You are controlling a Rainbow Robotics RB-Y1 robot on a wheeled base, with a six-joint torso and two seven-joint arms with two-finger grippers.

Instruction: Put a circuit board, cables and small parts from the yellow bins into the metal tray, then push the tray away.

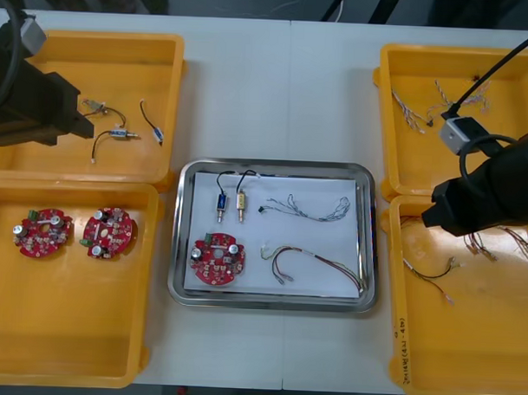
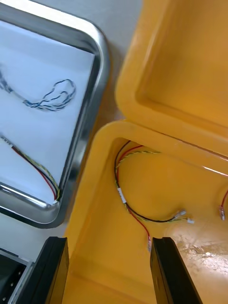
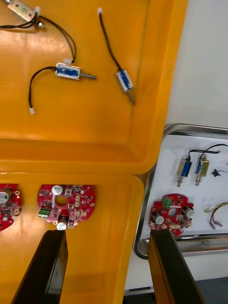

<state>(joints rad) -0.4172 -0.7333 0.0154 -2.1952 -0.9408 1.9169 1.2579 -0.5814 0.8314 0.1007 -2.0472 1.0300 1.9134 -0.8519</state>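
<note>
Two grippers flank a loaded tray. Left gripper [image 3: 107,236]: fingers spread with nothing between them, hanging over the seam between the two left-hand yellow plastic bins [image 1: 160,187]. A spare round red board [image 3: 66,202] lies in the near bin just beyond its fingers.

Centre: the shiny rectangular metal tray [image 1: 269,302], white inside, sits between the bin pairs. From left to right it holds:
- a round red circuit board [image 1: 217,259]
- two small metal parts [image 1: 221,202] on black leads
- a twisted blue and white cable [image 1: 309,209]
- a red and yellow cable [image 2: 37,169]

Right gripper [image 2: 109,242]: fingers likewise apart and empty, above the tray-side corner of the near right yellow bin [image 2: 90,204]. A red, yellow and black cable [image 2: 122,194] lies there.

Loading appears complete, so the push probably remains. Contact is best made low on the near long rim, at its middle or evenly to either side. The push should be slow and straight, because the gaps to the bins are narrow and the contents lie loose.

The tray's long axis runs left to right, parallel to the table's near edge, and its short ends face the bins. The push would therefore run across the short axis, toward the far edge.
</note>
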